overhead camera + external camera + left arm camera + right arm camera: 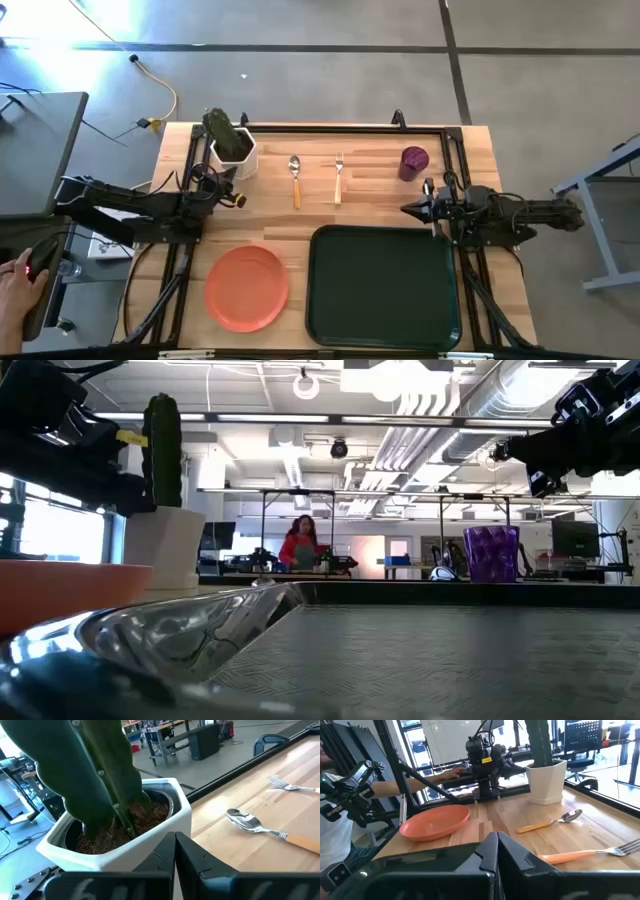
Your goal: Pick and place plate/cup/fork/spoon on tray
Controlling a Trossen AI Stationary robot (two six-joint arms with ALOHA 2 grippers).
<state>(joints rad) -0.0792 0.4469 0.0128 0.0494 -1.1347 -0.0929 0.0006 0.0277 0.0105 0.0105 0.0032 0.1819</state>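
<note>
Tray (383, 287) bare, front of table (300, 220), ready to receive. Plate (247, 288) just left of it. Cup (413, 162), spoon (295, 179), fork (339, 177) lined up behind. Left tool (238, 197), right tool (410, 209): fingers together, nothing held.

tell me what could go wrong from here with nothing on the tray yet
The left claw sits shut right beside the white cactus pot; swinging toward the round orange plastic plate could topple it. The right claw, also shut, sits near the small dark purple plastic cup, which a careless approach might knock over.
</note>
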